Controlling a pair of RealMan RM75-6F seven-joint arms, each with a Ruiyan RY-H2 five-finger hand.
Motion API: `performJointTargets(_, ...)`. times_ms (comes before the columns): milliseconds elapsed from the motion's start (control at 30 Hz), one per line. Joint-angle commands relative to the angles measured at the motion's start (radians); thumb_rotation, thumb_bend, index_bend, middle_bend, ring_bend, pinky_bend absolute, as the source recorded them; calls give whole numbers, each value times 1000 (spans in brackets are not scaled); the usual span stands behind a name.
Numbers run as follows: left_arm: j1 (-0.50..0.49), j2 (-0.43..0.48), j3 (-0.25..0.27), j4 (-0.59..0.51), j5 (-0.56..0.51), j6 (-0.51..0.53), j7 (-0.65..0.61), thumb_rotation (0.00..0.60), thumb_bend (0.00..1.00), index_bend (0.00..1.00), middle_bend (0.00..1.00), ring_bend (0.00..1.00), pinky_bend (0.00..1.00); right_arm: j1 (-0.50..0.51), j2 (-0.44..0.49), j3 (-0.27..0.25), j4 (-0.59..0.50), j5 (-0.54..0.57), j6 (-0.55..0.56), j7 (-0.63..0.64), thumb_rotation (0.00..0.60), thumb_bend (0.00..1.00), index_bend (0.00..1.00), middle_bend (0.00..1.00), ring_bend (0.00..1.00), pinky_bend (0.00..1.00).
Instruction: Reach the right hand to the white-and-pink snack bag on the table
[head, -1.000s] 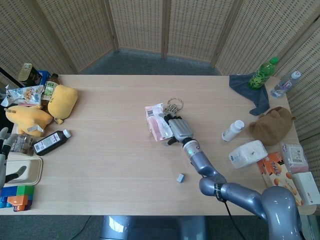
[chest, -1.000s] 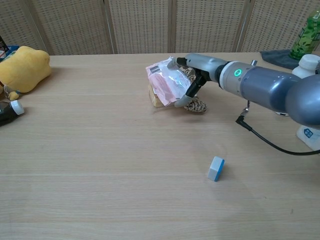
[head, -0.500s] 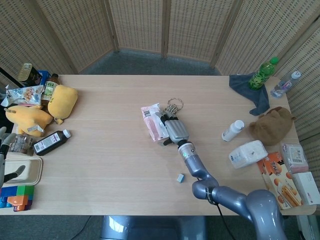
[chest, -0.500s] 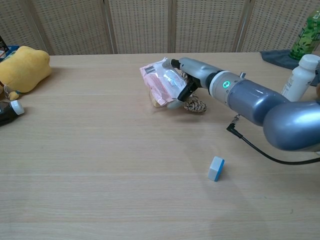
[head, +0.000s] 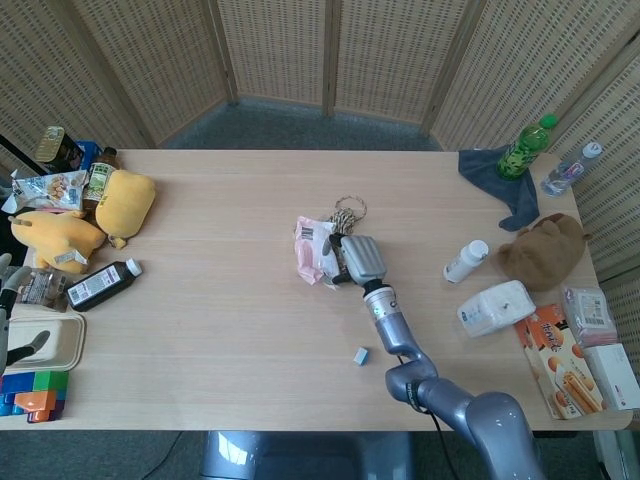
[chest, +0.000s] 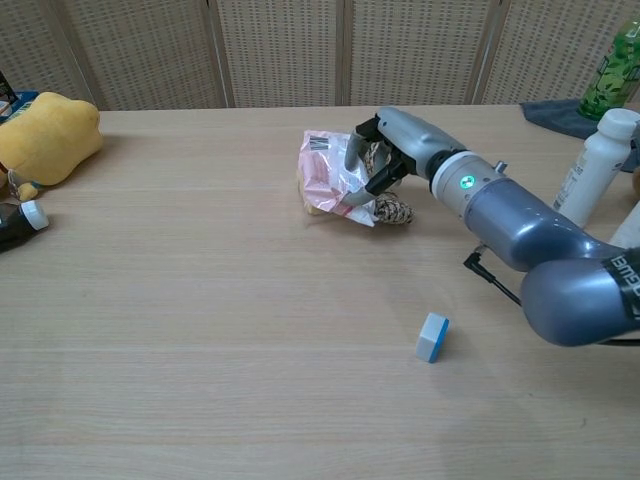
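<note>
Curling fingers (chest: 352, 152) around snack bag (chest: 327, 180)

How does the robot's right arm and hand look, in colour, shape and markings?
The right arm is rounded, glossy blue-grey metal. A silver wrist section carries a small green light. A thin black cable hangs beside it. The right hand has a silver-grey shell with dark, black-jointed fingers.

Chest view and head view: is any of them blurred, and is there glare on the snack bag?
Head view: sharp, even light, soft shadows. Chest view: also sharp; the snack bag shows small bright glints on its crinkled film beside the right hand, nothing washed out.
</note>
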Motion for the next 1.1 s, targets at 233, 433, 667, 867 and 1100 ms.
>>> performJointTargets(233, 1, 3, 1, -5, 4, 3, -4, 600, 0, 168, 0, 0, 0, -22, 71, 13, -95, -33, 93, -15, 600, 140, 511, 650, 592, 664)
performJointTargets(433, -1, 1, 6, -8, 14, 2, -3, 600, 0, 167, 0, 0, 0, -57, 189, 36, -294, -41, 170, -109, 600, 154, 516, 651, 592, 664)
performJointTargets(667, 1, 4, 12, -22, 33, 10, -5, 600, 0, 166, 0, 0, 0, -91, 326, 89, -551, -12, 220, -233, 600, 155, 518, 652, 591, 664)
performJointTargets(867, 4, 12, 15, -35, 44, 16, -12, 600, 0, 166, 0, 0, 0, -91, 415, 142, -756, 11, 251, -347, 600, 152, 524, 651, 591, 664)
performJointTargets(1100, 5, 16, 18, -44, 53, 17, -16, 600, 0, 167, 0, 0, 0, -86, 470, 176, -910, 47, 274, -456, 600, 133, 524, 651, 591, 665)
